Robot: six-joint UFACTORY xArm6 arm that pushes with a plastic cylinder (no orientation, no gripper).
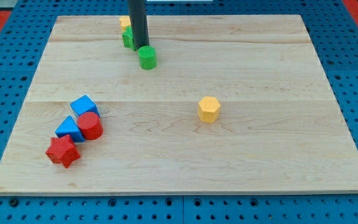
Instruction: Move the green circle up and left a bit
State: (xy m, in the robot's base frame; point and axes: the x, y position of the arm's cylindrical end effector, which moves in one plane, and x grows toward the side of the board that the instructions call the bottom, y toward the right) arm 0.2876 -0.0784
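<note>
Wooden tabletop (241, 155) sits on blue pegboard. Nearest, at the view's lower left: red star (63, 152), red cylinder (91, 126), two blue blocks (70, 129) (84, 106) clustered, touching. Yellow hexagon (209, 109) alone at centre-right. Farther up, green circle (146, 57) near the view's top, left of centre. My tip (142, 47) rests at its upper-left edge, apparently touching. No fingers on this rig. Behind the rod: another green block (128, 40) and a yellow block (125, 23), partly hidden. Judgement: tip is on the wrong side for an up-left push; needs repositioning to lower right.

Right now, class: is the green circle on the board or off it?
On: the green circle rests on the wooden board near its top edge.
</note>
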